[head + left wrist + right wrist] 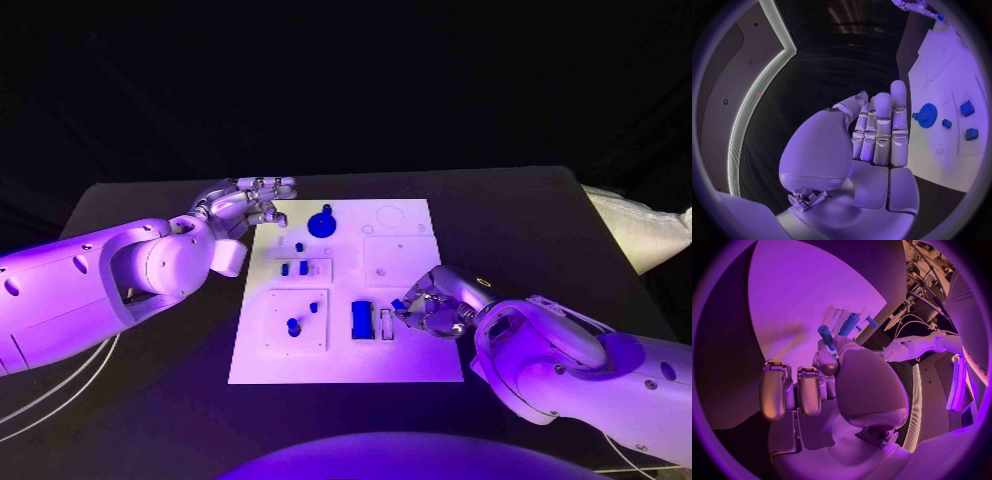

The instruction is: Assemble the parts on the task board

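still looking only partly done: gear (322,223), block (362,319) and small pegs (294,326) set in place on the white board (346,365) in mid table (173,420). right hand (433,305) pinching a blue peg (826,336) just above the board's right side. left hand (248,205) hovering beside the board's far left corner, fingers straight and together, holding nothing.

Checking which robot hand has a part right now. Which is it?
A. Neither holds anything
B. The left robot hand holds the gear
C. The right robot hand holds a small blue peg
C: in the right wrist view the right robot hand pinches a small blue peg at its fingertips, while the left robot hand is open beside the task board, apart from the gear.
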